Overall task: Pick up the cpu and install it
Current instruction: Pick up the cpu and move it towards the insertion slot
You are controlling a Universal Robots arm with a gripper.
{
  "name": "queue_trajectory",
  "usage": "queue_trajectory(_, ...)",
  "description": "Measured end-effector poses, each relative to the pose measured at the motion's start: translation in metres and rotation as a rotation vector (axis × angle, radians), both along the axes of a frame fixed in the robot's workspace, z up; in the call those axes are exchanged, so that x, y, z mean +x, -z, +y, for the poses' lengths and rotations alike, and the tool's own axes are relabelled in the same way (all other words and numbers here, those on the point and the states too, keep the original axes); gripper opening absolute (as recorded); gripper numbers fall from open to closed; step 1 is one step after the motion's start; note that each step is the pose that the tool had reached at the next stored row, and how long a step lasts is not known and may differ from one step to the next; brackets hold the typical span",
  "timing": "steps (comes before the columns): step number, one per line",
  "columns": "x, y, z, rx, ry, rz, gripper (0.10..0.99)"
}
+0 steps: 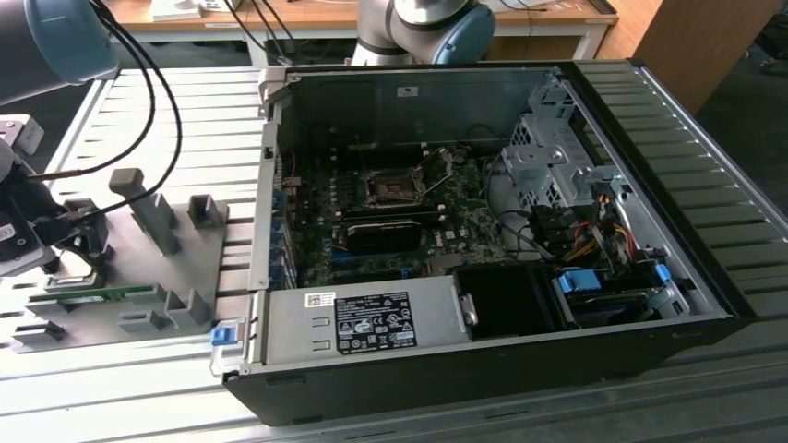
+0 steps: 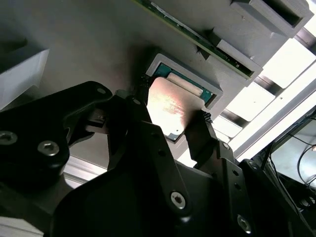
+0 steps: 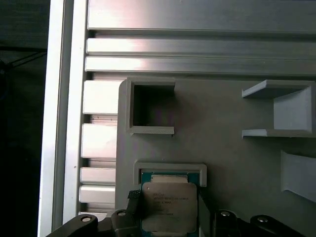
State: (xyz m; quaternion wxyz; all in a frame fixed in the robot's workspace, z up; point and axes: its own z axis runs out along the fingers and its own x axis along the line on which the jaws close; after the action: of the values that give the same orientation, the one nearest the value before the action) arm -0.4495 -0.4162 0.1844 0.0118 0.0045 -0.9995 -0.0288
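The cpu (image 2: 170, 106), a small square chip with a silvery top, lies in the shallow grey pocket (image 2: 158, 61) of the fixture plate (image 1: 136, 268) at the exterior view's left. My gripper (image 2: 173, 103) is down over it, with one black fingertip (image 2: 142, 89) against one side of the chip and the other against the opposite side. In the first wrist view the cpu (image 3: 169, 206) shows between the same fingers, and the gripper (image 3: 168, 197) is shut on it. The motherboard's open socket (image 1: 394, 189) sits inside the computer case (image 1: 493, 231).
Upright grey fixture blocks (image 1: 154, 217) stand on the plate close to the arm. A long green memory stick (image 1: 92, 295) lies in holders beside the pocket. An empty square pocket (image 3: 150, 106) is next to the cpu's pocket. The case wall (image 1: 265, 185) rises between plate and motherboard.
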Motion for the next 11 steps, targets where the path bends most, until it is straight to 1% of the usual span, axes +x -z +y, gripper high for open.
queue_trajectory(2,0.0,0.0,0.0,0.0,0.0,0.0,0.565)
queue_trajectory(6,0.0,-0.0008,0.0,0.0,0.0,-0.0003,0.537)
queue_trajectory(11,0.0,-0.0082,0.0,0.0,0.0,-0.0001,0.537)
